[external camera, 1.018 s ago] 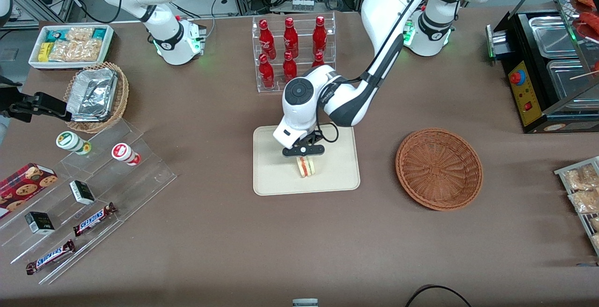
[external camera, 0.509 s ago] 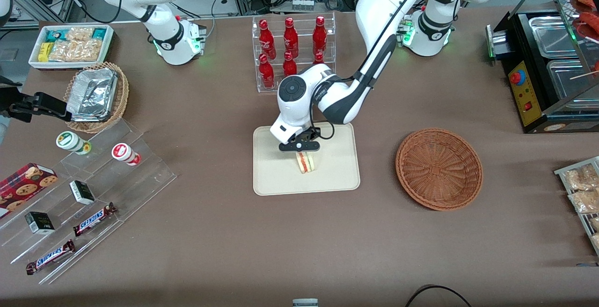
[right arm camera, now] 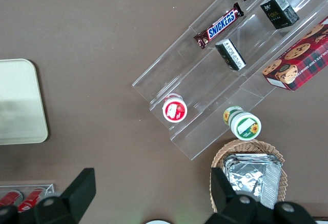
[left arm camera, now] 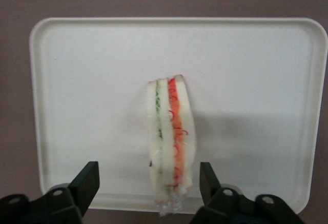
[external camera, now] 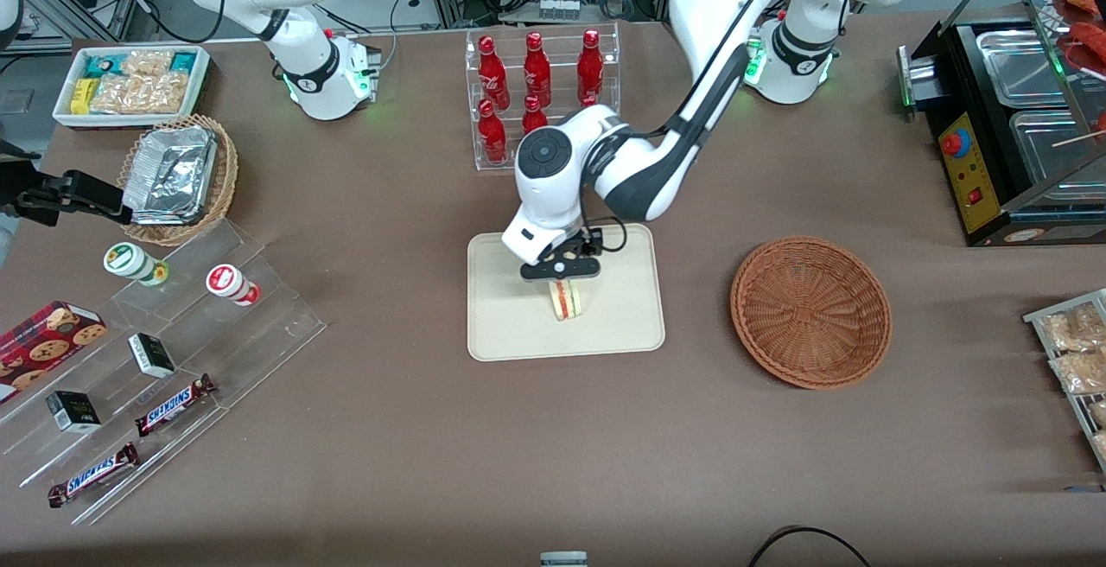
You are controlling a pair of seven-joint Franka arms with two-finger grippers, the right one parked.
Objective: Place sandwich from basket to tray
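Note:
The sandwich [external camera: 567,300], a white wedge with red-orange and green layers, stands on edge on the cream tray [external camera: 518,334] near its middle. My left gripper [external camera: 560,271] hovers just above it, open, with a finger on each side and a gap to the bread. In the left wrist view the sandwich [left arm camera: 171,142] rests on the tray [left arm camera: 77,80] between the black fingers [left arm camera: 88,182], touching neither, and the gripper [left arm camera: 148,177] holds nothing. The reddish-brown basket [external camera: 810,312] sits empty beside the tray, toward the working arm's end.
A clear rack of red bottles [external camera: 540,92] stands just farther from the front camera than the tray. A stepped acrylic display with snacks [external camera: 173,351], a pale wicker basket of foil trays [external camera: 177,178] and a white snack bin [external camera: 130,83] lie toward the parked arm's end. A black food warmer [external camera: 1020,117] stands toward the working arm's end.
My left gripper has shifted slightly away from the front camera and risen a little over the sandwich. The sandwich stays on the tray.

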